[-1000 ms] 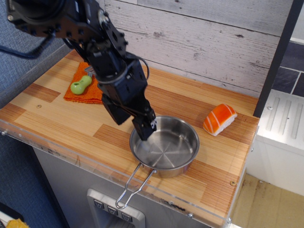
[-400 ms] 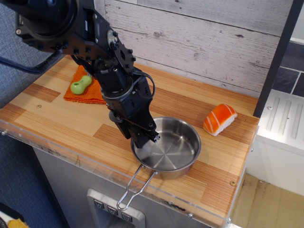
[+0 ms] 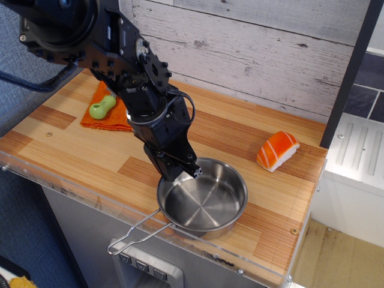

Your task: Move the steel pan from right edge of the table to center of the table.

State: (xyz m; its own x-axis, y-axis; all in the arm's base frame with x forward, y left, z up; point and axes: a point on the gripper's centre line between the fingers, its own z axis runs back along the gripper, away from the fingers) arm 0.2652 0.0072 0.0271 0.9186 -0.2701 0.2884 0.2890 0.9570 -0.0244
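Dragging the steel pan (image 3: 203, 198) leftward: my gripper (image 3: 183, 173) is clamped on its far-left rim. Versus a moment ago, the pan is sitting slightly left, and its wire handle (image 3: 135, 233) is swinging out over the table (image 3: 72, 150) front edge. Pan's rotating, not translating much; still right of center. Salmon sushi (image 3: 277, 150) is untouched.
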